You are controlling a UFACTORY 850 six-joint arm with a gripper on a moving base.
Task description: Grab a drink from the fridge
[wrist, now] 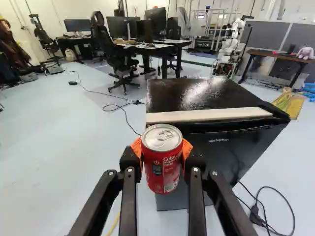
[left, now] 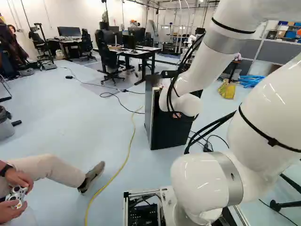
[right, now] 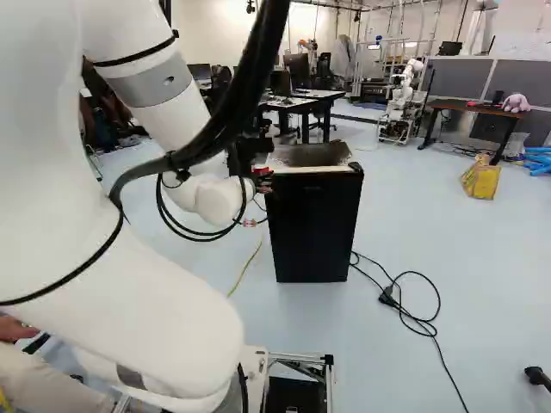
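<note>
Here, the wrist view plainly shows a red can [wrist: 162,160] with a silver top, standing upright between the orange pads [wrist: 186,150]. In the base views I can't make the can out well. The black gripper [right: 262,175], near the middle of the right base view, has its two fingers squeezed on the can. The can is in front of the black fridge [right: 314,219]; I can't tell if they touch. The fridge door is shut.

The left base view has a grey bin [left: 5,127] at its left edge, which the other views don't show. Another robot [right: 401,103] is at the upper right of the right base view and past the fridge in the wrist view.

I count one can, one fridge, one other robot and one yellow bag [right: 481,179]. The can has white writing and a dark label. The fridge door has small, pale letters.
</note>
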